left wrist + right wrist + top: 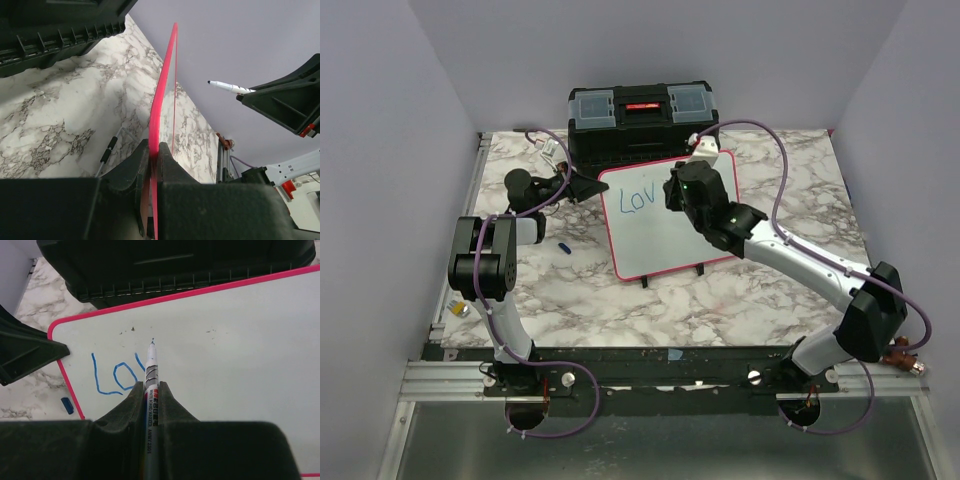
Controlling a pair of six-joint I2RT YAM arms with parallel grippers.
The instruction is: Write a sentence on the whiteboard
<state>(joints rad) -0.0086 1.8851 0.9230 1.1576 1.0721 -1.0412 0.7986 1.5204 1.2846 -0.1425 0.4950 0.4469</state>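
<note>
The whiteboard, white with a pink-red frame, stands tilted on the marble table in front of the black toolbox. Blue letters "LOV" sit at its upper left; in the right wrist view I read "LO" and part of a stroke behind the pen. My left gripper is shut on the board's left frame edge. My right gripper is shut on a white marker, its tip held off the board beside the letters. The marker also shows in the left wrist view.
The black toolbox stands right behind the board. A blue marker cap lies on the table left of the board. The small white object with wires at the back left is part of my left arm. The board's black feet rest on the marble.
</note>
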